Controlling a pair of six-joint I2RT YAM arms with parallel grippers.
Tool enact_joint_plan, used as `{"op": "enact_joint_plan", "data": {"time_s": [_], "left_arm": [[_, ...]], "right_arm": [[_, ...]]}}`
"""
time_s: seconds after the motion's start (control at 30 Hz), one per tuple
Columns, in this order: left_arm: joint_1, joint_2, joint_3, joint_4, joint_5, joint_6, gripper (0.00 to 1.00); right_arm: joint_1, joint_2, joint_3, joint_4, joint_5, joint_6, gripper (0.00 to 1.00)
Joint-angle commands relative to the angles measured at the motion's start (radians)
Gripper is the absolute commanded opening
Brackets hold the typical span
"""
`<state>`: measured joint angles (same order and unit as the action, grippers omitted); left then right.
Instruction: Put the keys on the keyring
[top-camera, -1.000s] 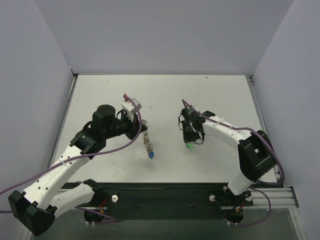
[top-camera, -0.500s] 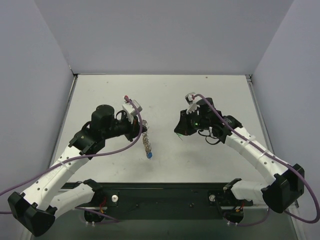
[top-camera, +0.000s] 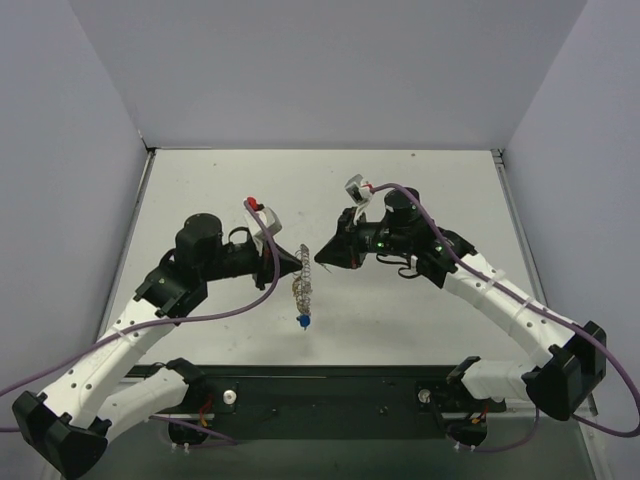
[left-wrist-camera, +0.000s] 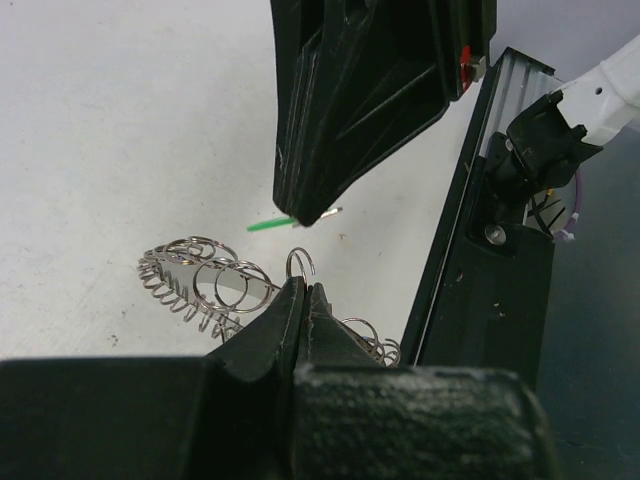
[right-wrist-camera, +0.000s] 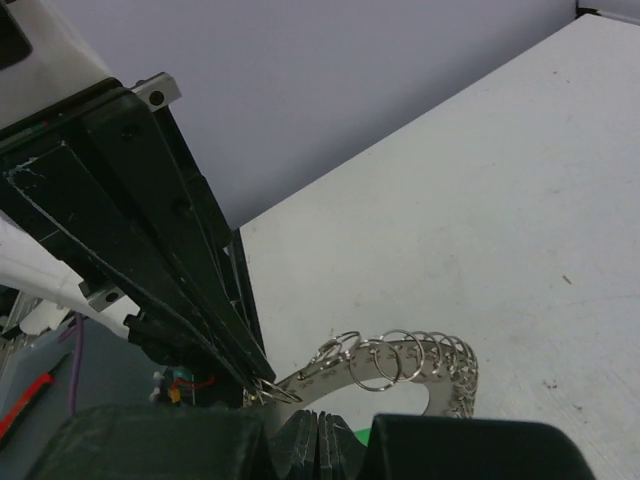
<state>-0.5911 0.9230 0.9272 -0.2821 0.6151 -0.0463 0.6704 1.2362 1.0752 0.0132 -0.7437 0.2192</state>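
Observation:
The keyring (top-camera: 300, 290), a silvery band strung with small wire loops, hangs above the table from my left gripper (top-camera: 302, 262). In the left wrist view that gripper (left-wrist-camera: 304, 290) is shut on one small loop of the keyring (left-wrist-camera: 205, 280). A blue key (top-camera: 303, 320) dangles at the keyring's lower end. My right gripper (top-camera: 318, 260) points tip to tip at the left one. It is shut on a green key (left-wrist-camera: 272, 225), whose metal shaft pokes out at the tip of the right gripper (left-wrist-camera: 310, 212). Seen from the right wrist, the keyring (right-wrist-camera: 410, 360) curves just beyond my right gripper (right-wrist-camera: 325, 438).
The white table (top-camera: 430, 190) is walled at the back and on both sides. A black rail (top-camera: 330, 390) with the arm bases runs along the near edge. The two arms meet over the table's middle.
My right arm has swung left and turned, bringing the green key up to the left gripper's tip. The left gripper has turned toward it, and the keyring has shifted slightly right.

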Motion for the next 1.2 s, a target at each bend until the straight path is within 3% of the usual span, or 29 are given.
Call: {"op": "enact_joint_plan", "data": {"time_s": [0.0, 0.47, 1.17], "left_arm": [[0.005, 0.01, 0.025, 0.072, 0.011, -0.018, 0.0], [0.007, 0.023, 0.025, 0.09, 0.003, -0.056, 0.0], [0.008, 0.031, 0.036, 0.1, -0.009, -0.073, 0.0]], "right_arm": [[0.024, 0.043, 0.066, 0.09, -0.123, -0.041, 0.0], [0.029, 0.032, 0.037, 0.192, -0.141, 0.016, 0.0], [0.066, 0.065, 0.045, 0.16, -0.095, -0.006, 0.0]]}}
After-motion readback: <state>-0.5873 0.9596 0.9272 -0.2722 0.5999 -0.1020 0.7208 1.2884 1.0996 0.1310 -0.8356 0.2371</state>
